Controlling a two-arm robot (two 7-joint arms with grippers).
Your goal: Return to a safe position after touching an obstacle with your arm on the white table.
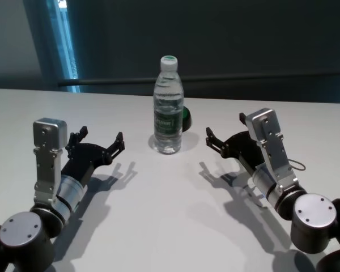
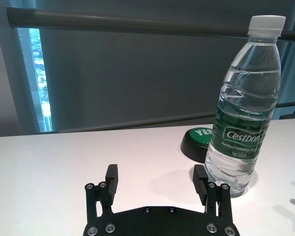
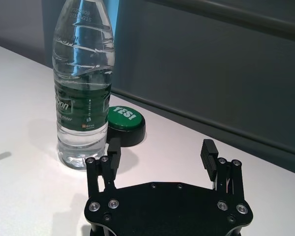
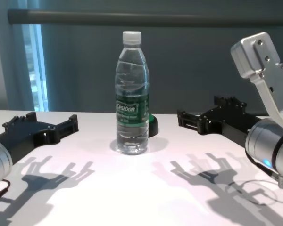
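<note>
The obstacle, a tall clear water bottle [image 1: 169, 113] with a white cap and a green label band, stands upright at the middle back of the white table [image 1: 170, 215]. It also shows in the left wrist view [image 2: 241, 123], the right wrist view [image 3: 81, 83] and the chest view [image 4: 131, 103]. My left gripper [image 1: 102, 136] is open and empty, low over the table to the bottle's left and apart from it. My right gripper [image 1: 224, 129] is open and empty to the bottle's right, also apart from it. Both sets of fingers point toward the far edge.
A small dark round button with a green top [image 1: 186, 119] sits just behind and right of the bottle, close to it. A dark wall and rail run behind the table's far edge. A thin cable [image 1: 297, 164] lies by my right forearm.
</note>
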